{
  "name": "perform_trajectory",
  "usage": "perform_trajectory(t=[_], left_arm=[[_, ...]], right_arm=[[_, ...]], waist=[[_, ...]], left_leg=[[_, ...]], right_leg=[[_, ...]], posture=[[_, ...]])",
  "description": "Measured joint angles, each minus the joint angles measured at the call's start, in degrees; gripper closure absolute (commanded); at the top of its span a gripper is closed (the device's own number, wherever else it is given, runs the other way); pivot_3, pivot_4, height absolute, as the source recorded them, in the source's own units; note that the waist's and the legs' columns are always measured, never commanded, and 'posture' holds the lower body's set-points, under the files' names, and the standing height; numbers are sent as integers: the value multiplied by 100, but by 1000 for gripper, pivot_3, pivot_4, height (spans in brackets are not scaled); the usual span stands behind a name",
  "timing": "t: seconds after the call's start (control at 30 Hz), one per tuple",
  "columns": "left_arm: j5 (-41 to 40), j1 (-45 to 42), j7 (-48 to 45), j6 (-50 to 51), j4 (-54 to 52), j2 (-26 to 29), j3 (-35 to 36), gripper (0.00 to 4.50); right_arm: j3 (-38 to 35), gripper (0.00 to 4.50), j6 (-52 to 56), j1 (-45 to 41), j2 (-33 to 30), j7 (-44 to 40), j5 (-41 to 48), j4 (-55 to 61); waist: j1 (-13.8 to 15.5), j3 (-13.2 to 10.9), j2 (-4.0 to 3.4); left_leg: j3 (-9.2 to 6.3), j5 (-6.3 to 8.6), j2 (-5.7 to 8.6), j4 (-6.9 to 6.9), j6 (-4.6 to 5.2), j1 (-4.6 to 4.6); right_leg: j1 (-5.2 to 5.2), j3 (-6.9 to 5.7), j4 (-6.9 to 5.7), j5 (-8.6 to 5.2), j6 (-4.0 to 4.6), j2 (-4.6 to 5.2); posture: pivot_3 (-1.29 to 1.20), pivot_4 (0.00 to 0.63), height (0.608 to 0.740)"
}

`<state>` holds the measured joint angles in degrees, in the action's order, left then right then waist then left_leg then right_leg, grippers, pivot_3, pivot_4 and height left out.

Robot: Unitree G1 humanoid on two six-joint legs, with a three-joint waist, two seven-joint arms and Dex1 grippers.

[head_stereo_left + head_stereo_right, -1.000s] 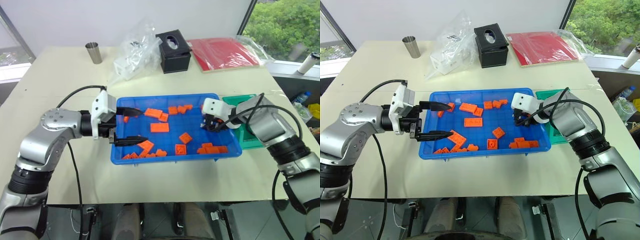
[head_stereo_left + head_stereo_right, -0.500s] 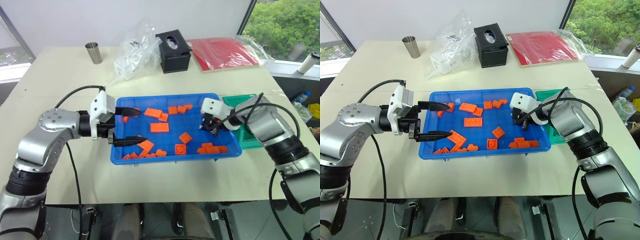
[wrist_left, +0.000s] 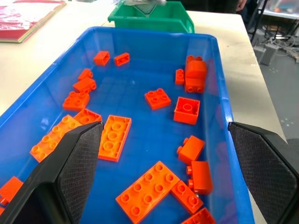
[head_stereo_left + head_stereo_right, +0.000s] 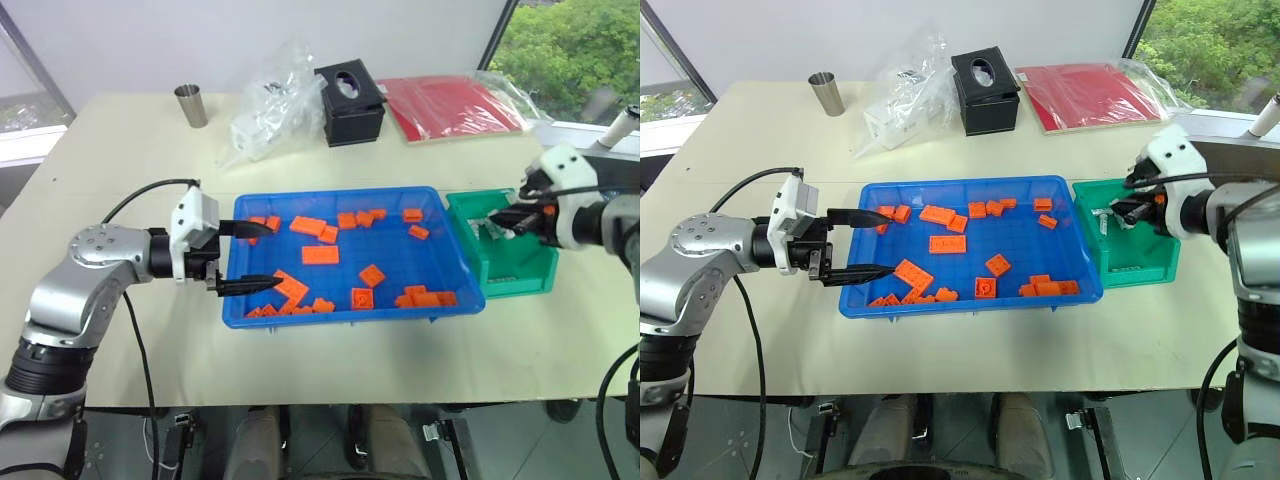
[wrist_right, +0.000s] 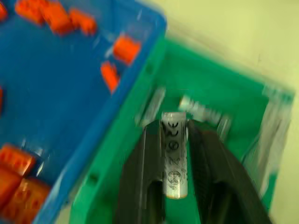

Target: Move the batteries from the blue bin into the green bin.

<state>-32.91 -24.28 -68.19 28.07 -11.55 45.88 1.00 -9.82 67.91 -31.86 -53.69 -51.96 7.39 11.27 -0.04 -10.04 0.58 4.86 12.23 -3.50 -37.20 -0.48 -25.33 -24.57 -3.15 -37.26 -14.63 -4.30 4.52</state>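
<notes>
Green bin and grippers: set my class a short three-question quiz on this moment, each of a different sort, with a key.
1. True or false: the right gripper holds a battery over the green bin.
2. The left gripper jaws are: A open, B shut on a brick.
3. What colour are the bricks in the blue bin?

Key: 1 true; 2 A; 3 orange.

Blue bin (image 4: 970, 301): one.
Green bin (image 4: 1140, 272): one.
Batteries (image 5: 174, 154): at least three were visible, one between the right gripper's (image 5: 174, 140) fingers; blur prevented an exact count.
Orange bricks (image 4: 946, 244): roughly twenty.
Grippers: two, counting the left gripper (image 4: 876, 243).
</notes>
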Motion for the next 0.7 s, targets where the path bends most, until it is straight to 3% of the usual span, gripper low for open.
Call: perform_trajectory(t=[0.07, 0.2, 0.33, 0.43, 0.53, 0.7], left_arm=[[5, -51, 1, 1, 34, 0, -2, 0], [2, -143, -5, 15, 134, 19, 13, 0], [-2, -148, -48, 27, 316, 234, 137, 0], [-17, -98, -193, 30, 477, 574, 446, 0], [-27, 67, -422, 26, 574, 901, 635, 0], [-26, 183, -569, 25, 822, 1156, 939, 0]], right_arm=[[-27, 1651, -88, 124, 38, 194, 23, 55], [-256, 1651, -660, 547, -27, 146, 219, 25], [-960, 1651, -1928, 1350, -626, -824, 565, -357], [-1625, 1651, -2934, 1996, -1205, -2015, 881, -983], [-1916, 1651, -3371, 2253, -1579, -2855, 1127, -1700], [-1943, 1651, -3854, 2257, -1754, -3251, 1178, -2555]], waist=[[-8, 0, 0], [31, 0, 0], [95, -2, 1], [65, -2, 1], [21, -2, -1], [-44, -2, -3]], left_leg=[[-1, 0, 0, 0, 0, -1], [-1, 0, 4, 0, 0, -4], [-2, 0, 7, -1, 0, -6], [0, 0, 5, -2, 0, -1], [4, 1, -1, 2, 0, 10], [4, 1, -3, 3, 0, 10]], right_leg=[[0, 0, 1, 0, 0, -1], [1, 0, 4, 0, -1, 2], [4, 0, 10, -1, -2, 3], [8, 0, 12, -1, -2, 3], [12, 0, 11, -2, -1, 1], [11, 0, 10, -3, 1, 3]], posture=[[0, 150, 736], [0, 150, 736], [0, 150, 736], [0, 150, 736], [0, 150, 736], [0, 150, 736]])
